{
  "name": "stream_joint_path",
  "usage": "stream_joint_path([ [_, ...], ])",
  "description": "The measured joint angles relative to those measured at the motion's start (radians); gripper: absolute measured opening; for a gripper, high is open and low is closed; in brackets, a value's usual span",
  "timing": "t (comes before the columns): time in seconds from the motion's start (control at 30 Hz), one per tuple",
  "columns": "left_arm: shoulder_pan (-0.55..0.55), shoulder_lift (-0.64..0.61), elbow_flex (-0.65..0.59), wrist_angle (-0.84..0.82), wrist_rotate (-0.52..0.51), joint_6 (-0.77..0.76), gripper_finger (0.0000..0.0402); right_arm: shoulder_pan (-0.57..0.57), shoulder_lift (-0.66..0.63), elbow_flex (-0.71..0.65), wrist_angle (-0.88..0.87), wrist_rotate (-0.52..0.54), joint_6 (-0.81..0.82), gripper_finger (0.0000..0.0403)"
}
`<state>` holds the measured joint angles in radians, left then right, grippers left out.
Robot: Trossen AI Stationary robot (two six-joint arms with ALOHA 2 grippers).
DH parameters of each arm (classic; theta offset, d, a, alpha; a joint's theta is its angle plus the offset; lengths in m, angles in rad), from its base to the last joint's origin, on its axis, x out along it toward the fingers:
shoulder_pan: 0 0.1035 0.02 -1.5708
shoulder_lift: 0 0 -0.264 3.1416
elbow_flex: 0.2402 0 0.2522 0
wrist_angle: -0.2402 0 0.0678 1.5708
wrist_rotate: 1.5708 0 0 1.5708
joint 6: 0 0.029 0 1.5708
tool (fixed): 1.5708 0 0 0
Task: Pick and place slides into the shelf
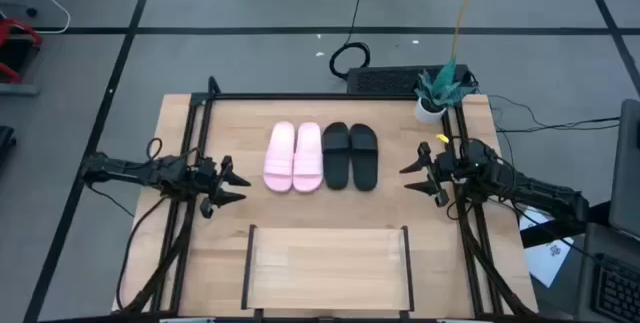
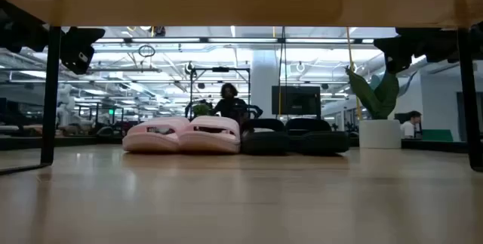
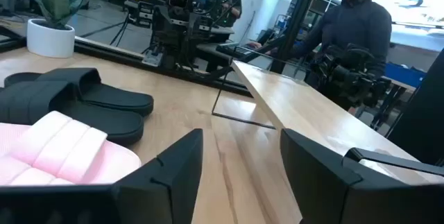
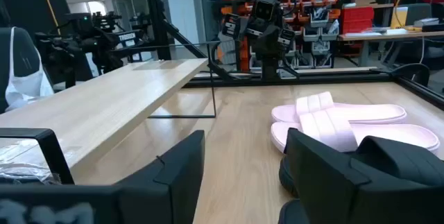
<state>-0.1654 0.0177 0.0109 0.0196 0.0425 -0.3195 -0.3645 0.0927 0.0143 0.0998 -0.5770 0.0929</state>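
Note:
A pale pink pair of slides (image 1: pixel 293 157) and a black pair (image 1: pixel 350 155) lie side by side, soles down, in the middle of the wooden table. The shelf (image 1: pixel 327 260), a light-wood board with black end rails, stands at the table's near edge with nothing on it. My left gripper (image 1: pixel 238 184) hovers open left of the pink pair, its fingers (image 3: pixel 173 172) pointing toward the slides (image 3: pixel 59 151). My right gripper (image 1: pixel 413 175) hovers open right of the black pair, facing the slides (image 4: pixel 333 123). Neither touches anything.
A small potted plant (image 1: pixel 437 91) stands at the table's far right corner. A person (image 3: pixel 350 33) is beyond the table's near side, and another person (image 2: pixel 229 102) shows in the room behind. Bare wood lies between the slides and the shelf.

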Motion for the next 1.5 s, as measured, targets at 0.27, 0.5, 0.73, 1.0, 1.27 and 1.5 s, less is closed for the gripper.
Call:
stream_joint_path([
  [0.27,0.0,0.0,0.0,0.0,0.0,0.0,0.0196,0.0,0.0,0.0,0.0,0.0,0.0,0.0192],
  [0.5,0.0,0.0,0.0,0.0,0.0,0.0,0.0196,0.0,0.0,0.0,0.0,0.0,0.0,0.0192],
  [0.73,0.0,0.0,0.0,0.0,0.0,0.0,0.0196,0.0,0.0,0.0,0.0,0.0,0.0,0.0192],
  [1.0,0.0,0.0,0.0,0.0,0.0,0.0,0.0196,0.0,0.0,0.0,0.0,0.0,0.0,0.0192],
  [1.27,0.0,0.0,0.0,0.0,0.0,0.0,0.0196,0.0,0.0,0.0,0.041,0.106,-0.017,0.0192],
  [1.5,0.0,0.0,0.0,0.013,0.0,0.108,0.0196,0.0,0.0,0.0,0.259,0.401,0.244,0.0192],
])
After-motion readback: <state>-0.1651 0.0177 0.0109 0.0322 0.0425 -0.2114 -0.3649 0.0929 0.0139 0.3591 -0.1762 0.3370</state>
